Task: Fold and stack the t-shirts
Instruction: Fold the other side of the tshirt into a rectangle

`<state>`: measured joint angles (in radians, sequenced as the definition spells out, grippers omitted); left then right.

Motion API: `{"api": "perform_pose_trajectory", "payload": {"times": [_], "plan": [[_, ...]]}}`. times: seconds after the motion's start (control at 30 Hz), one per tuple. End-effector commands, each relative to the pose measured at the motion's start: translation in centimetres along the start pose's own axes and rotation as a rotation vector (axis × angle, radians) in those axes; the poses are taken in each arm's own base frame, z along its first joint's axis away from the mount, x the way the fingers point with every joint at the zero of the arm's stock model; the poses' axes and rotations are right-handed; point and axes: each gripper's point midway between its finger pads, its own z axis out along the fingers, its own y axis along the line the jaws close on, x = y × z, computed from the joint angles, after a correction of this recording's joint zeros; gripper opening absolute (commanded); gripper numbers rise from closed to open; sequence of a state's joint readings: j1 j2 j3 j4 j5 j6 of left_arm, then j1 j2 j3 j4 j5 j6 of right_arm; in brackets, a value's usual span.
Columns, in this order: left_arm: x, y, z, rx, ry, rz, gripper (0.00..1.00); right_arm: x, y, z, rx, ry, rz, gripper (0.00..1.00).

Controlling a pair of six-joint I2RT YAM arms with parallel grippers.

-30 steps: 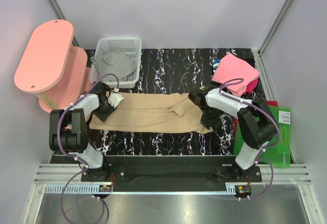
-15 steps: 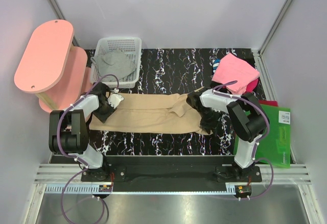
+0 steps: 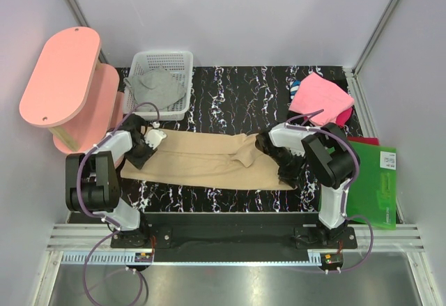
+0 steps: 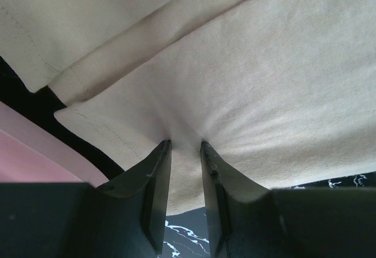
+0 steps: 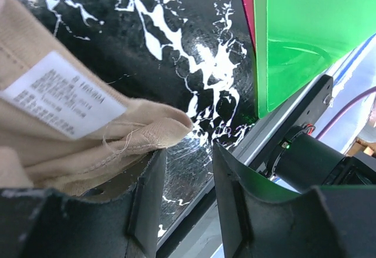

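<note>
While the pink t-shirt [image 3: 320, 97] sits folded upper right and the grey t-shirt [image 3: 157, 86] lies in the basket [image 3: 162, 56] upper left, the tan t-shirt [image 3: 209, 159] spans lower centre, seemingly half-folded, the left gripper [image 4: 185, 146] pressing on it with parted fingers, the right gripper [image 5: 189, 146] part-spread, grip unclear.

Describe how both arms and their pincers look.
The left arm and right arm have black joint housings, white links and looping purple cables. The left pincer and right pincer each have two dark, flat, tapering fingers. A green light glows on a right-arm motor.
</note>
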<state>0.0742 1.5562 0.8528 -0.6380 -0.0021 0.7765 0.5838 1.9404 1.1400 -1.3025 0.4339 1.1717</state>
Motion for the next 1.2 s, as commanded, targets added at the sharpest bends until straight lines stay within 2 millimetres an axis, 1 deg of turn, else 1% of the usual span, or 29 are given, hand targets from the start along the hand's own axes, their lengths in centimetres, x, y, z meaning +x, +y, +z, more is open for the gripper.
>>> {"api": "perform_pose_trajectory", "payload": {"times": [0.0, 0.07, 0.17, 0.2, 0.23, 0.27, 0.3, 0.33, 0.37, 0.4, 0.43, 0.47, 0.5, 0.53, 0.6, 0.63, 0.67, 0.7, 0.77, 0.8, 0.83, 0.9, 0.93, 0.97, 1.0, 1.03, 1.07, 1.17], "plan": [[2.1, 0.1, 0.2, 0.016, 0.026, -0.007, 0.31, -0.8, -0.6, 0.7, 0.053, -0.063, 0.038, 0.45], [2.4, 0.0, 0.3, 0.022, 0.033, -0.012, 0.31, -0.8, -0.5, 0.5, 0.050, -0.064, 0.036, 0.45], [2.2, -0.4, -0.2, 0.044, 0.025, -0.025, 0.31, -1.1, -0.5, 0.2, 0.048, -0.071, 0.035, 0.45], [1.7, -0.1, -0.9, 0.040, 0.009, -0.036, 0.31, -1.2, -0.7, 0.1, 0.051, -0.076, 0.035, 0.45], [1.2, -0.2, -1.3, 0.055, -0.009, -0.039, 0.31, -1.4, -0.8, -0.1, 0.052, -0.082, 0.036, 0.45], [1.3, -0.6, -1.8, 0.073, -0.003, -0.041, 0.32, -1.8, -0.8, -0.6, 0.042, -0.091, 0.049, 0.45], [0.4, 0.0, -2.9, 0.058, -0.034, -0.045, 0.32, -1.9, -1.3, -1.0, 0.051, -0.099, 0.049, 0.45], [0.0, -0.3, -3.5, 0.076, -0.055, -0.047, 0.32, -2.2, -1.5, -1.5, 0.047, -0.107, 0.054, 0.45], [0.1, -0.8, -4.2, 0.100, -0.050, -0.050, 0.33, -2.8, -1.6, -2.6, 0.014, -0.120, 0.078, 0.45], [-0.8, -0.4, -5.4, 0.082, -0.084, -0.047, 0.33, -3.1, -2.3, -3.4, 0.013, -0.127, 0.081, 0.44], [-1.2, -0.5, -6.0, 0.088, -0.102, -0.047, 0.33, -3.5, -2.4, -4.2, -0.010, -0.133, 0.090, 0.44], [-1.2, -0.9, -6.6, 0.102, -0.104, -0.049, 0.34, -4.3, -2.4, -6.2, -0.086, -0.155, 0.121, 0.43], [-1.9, -0.6, -7.6, 0.087, -0.136, -0.048, 0.34, -4.6, -2.4, -7.3, -0.131, -0.157, 0.115, 0.43], [-2.1, -0.8, -8.0, 0.097, -0.149, -0.049, 0.34, -5.4, -2.5, -9.4, -0.216, -0.179, 0.138, 0.43], [-2.2, -0.9, -8.4, 0.095, -0.158, -0.055, 0.35, -5.5, -1.6, -11.8, -0.341, -0.179, 0.105, 0.43], [-2.1, -1.1, -8.4, 0.099, -0.153, -0.058, 0.35, -6.0, -1.4, -13.7, -0.415, -0.190, 0.116, 0.45], [-1.9, -1.2, -8.3, 0.104, -0.145, -0.060, 0.35, -6.0, -0.9, -14.7, -0.466, -0.191, 0.106, 0.46], [-1.6, -1.5, -8.0, 0.113, -0.138, -0.067, 0.35, -5.6, 0.4, -16.1, -0.551, -0.190, 0.070, 0.47], [-1.5, -2.0, -7.8, 0.126, -0.138, -0.070, 0.35, -5.2, 1.9, -17.6, -0.637, -0.205, 0.040, 0.50], [-1.3, -2.3, -7.6, 0.137, -0.131, -0.077, 0.35, -4.5, 3.7, -18.5, -0.713, -0.190, -0.011, 0.51], [-1.3, -2.5, -7.5, 0.145, -0.132, -0.080, 0.35, -3.7, 5.0, -18.2, -0.728, -0.174, -0.059, 0.51], [-1.2, -2.6, -7.4, 0.148, -0.129, -0.088, 0.35, -2.4, 7.6, -19.0, -0.804, -0.170, -0.161, 0.51], [-1.1, -2.5, -7.3, 0.144, -0.126, -0.090, 0.35, -0.8, 9.1, -18.9, -0.797, -0.179, -0.239, 0.52], [-1.0, -2.6, -7.2, 0.143, -0.120, -0.092, 0.35, -0.3, 10.0, -19.1, -0.806, -0.212, -0.310, 0.52], [-0.8, -2.5, -7.1, 0.138, -0.113, -0.092, 0.35, 0.4, 10.5, -19.1, -0.793, -0.233, -0.350, 0.52], [-0.8, -2.4, -7.0, 0.136, -0.111, -0.093, 0.35, 1.7, 11.6, -19.0, -0.776, -0.250, -0.412, 0.52], [-0.8, -2.5, -7.0, 0.136, -0.111, -0.093, 0.35, 2.0, 12.1, -19.0, -0.766, -0.284, -0.446, 0.51], [-0.9, -2.5, -6.8, 0.138, -0.111, -0.100, 0.35, 3.4, 13.4, -18.7, -0.755, -0.314, -0.535, 0.50]]}}
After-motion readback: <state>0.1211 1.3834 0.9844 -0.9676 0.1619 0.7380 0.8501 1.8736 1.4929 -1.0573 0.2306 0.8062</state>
